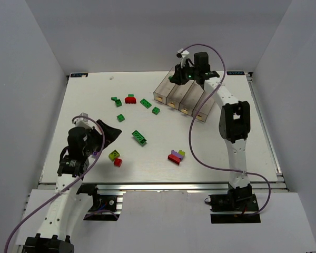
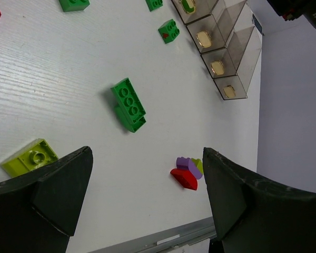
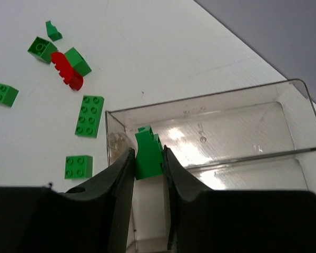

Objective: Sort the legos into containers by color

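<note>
My right gripper (image 3: 148,155) is shut on a green lego (image 3: 147,154) and holds it above the leftmost clear bin (image 3: 210,126) of the row of containers (image 1: 184,97). In the top view it hovers over the bins' far end (image 1: 185,75). My left gripper (image 2: 147,179) is open and empty above the table's near left, over white surface. A green brick (image 2: 129,104) lies ahead of it, a yellow-green brick (image 2: 30,157) nearer the table's near edge, and a red, purple and yellow-green cluster (image 2: 187,171) to its right.
Several green bricks (image 1: 146,103) and a red one (image 1: 130,99) lie left of the bins. A small red brick (image 1: 118,162) sits beside the yellow-green one (image 1: 114,155). The table's metal front rail (image 1: 163,184) runs along the near edge. Grey walls enclose the sides.
</note>
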You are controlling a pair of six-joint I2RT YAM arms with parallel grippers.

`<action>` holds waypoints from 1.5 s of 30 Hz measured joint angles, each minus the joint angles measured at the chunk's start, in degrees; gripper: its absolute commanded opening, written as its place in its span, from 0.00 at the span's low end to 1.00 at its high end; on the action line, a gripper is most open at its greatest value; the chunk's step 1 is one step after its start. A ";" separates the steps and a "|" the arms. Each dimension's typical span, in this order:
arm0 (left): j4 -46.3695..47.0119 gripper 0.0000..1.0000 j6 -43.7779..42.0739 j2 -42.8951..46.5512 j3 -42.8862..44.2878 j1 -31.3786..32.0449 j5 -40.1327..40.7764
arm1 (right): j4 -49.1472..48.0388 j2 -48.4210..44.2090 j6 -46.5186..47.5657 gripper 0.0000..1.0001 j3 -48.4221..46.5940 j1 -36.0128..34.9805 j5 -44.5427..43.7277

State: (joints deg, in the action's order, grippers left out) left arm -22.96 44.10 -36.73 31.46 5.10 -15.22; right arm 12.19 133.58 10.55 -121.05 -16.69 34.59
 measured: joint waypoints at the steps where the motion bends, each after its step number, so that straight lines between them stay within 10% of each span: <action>1: -0.48 0.94 0.13 0.46 0.00 0.00 0.09 | -0.87 0.48 -0.39 0.10 -0.02 -0.57 -0.63; 17: -2.29 0.92 1.88 -2.51 0.00 0.00 -3.37 | -5.97 6.78 -1.20 0.67 -2.69 -3.30 -8.26; 22: -1.42 0.87 3.45 -5.95 0.13 0.11 -5.09 | -5.27 6.29 -1.07 0.59 -2.82 -2.86 -8.41; 27: -1.95 0.58 5.68 -11.43 2.80 2.54 -4.13 | -1.92 -4.13 -0.57 0.19 5.70 -1.66 -3.63; 30: -3.04 0.39 7.65 -15.74 6.03 6.56 -1.40 | -1.25 -17.94 0.42 0.21 16.28 -0.81 -0.07; 31: -3.54 0.39 8.39 -17.77 7.61 8.26 -0.07 | -1.27 -23.02 0.61 0.40 19.80 -0.50 0.87; 37: -11.30 0.96 11.89 -32.98 20.20 19.12 9.92 | -1.68 -47.45 3.54 0.64 40.02 -0.44 3.52; 45: -21.22 0.98 14.47 -48.11 31.36 23.50 21.35 | 1.42 -58.29 3.82 0.65 61.46 0.13 1.73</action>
State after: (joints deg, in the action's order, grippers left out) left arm -44.18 58.57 -84.84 62.83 28.60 6.13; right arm 13.61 75.29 14.37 -59.59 -16.56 36.32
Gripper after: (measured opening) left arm 0.982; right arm 0.649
